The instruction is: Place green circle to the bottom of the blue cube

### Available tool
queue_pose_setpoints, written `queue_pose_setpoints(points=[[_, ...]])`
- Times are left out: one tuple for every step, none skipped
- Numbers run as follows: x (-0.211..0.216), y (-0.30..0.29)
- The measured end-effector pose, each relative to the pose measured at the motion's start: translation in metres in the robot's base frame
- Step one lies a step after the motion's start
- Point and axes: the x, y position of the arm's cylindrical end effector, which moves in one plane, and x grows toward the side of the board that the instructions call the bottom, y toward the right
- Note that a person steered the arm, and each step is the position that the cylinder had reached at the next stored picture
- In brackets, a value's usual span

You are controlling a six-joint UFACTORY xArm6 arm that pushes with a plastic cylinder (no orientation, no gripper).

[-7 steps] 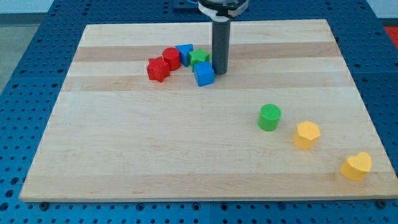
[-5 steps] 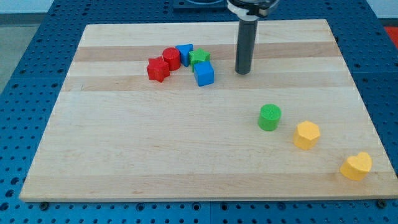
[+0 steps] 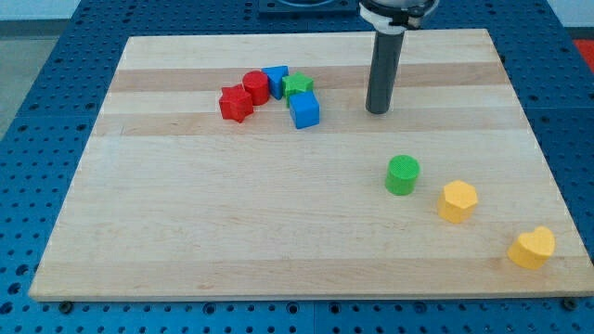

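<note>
Your arm carries no fingers, so there is nothing spread or pressed together to report; it ends in a straight dark rod, and my tip (image 3: 377, 110) rests on the pale wooden surface (image 3: 232, 232) touching no block.

Working outward from my tip, the nearest thing is the blue plastic cube (image 3: 304, 109), near it towards the view's left with bare wood between them. Just past the cube, up and to the left, sits a small green star-shaped block (image 3: 298, 86), touching or almost touching the cube. Beyond that lie another blue block (image 3: 276, 79) whose shape you cannot make out for certain, then a red cylinder (image 3: 256, 86) and a red star-like block (image 3: 236, 103), all packed in one cluster farther to the view's left.

The green circle, a ridged green cylinder (image 3: 402, 174), stands below my tip and a little to the view's right, apart from it and well apart from the blue cube.

Farther from my tip towards the view's bottom right, you see a yellow hexagonal block (image 3: 458, 200), and beyond it a yellow heart-shaped block (image 3: 532, 247) near the surface's corner.
</note>
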Motion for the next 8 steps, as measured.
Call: queue_pose_setpoints(points=[[0.008, -0.001], [0.032, -0.001], [0.051, 0.001], [0.067, 0.004], [0.079, 0.014], [0.08, 0.039], [0.1, 0.05], [0.13, 0.05]])
